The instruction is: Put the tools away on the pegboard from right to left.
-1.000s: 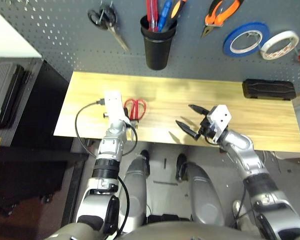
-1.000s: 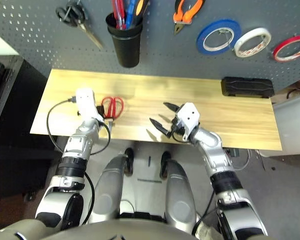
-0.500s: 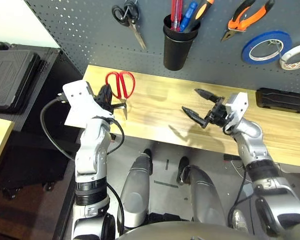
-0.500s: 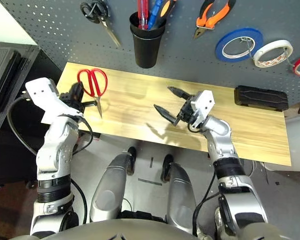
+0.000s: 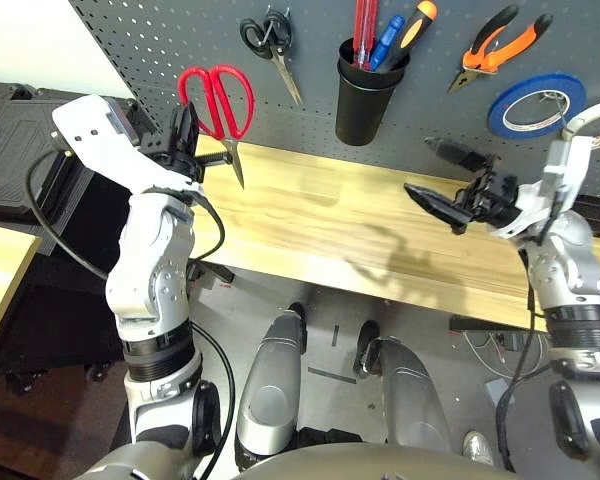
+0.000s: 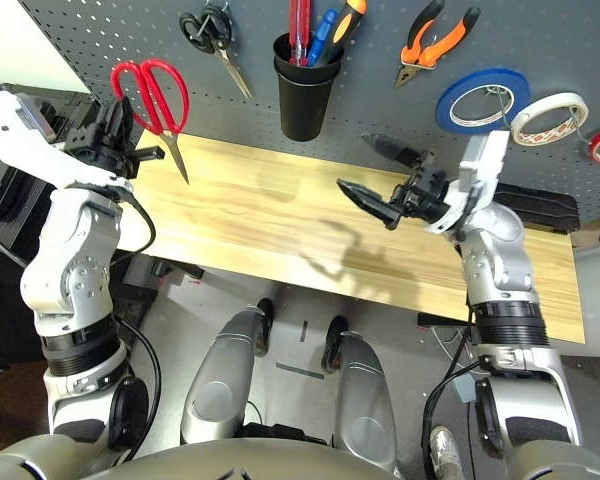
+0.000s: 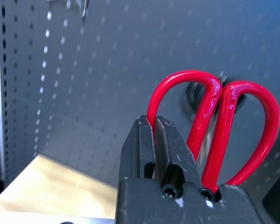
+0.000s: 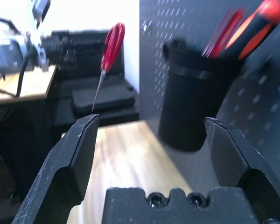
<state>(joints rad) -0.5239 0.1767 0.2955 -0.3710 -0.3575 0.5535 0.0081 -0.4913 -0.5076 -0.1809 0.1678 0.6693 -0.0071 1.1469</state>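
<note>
The left gripper (image 5: 185, 140) is pinched tight on the red-handled scissors (image 5: 218, 100), whose loops stand above the jaws and whose blades point down beyond them, held up just in front of the pegboard (image 5: 180, 40). This looks like the last hanging step: the loops must be eased over a free hook near the black-handled scissors (image 5: 270, 45). The right gripper (image 5: 450, 180) hangs with jaws spread wide and empty over the table (image 5: 310, 220).
</note>
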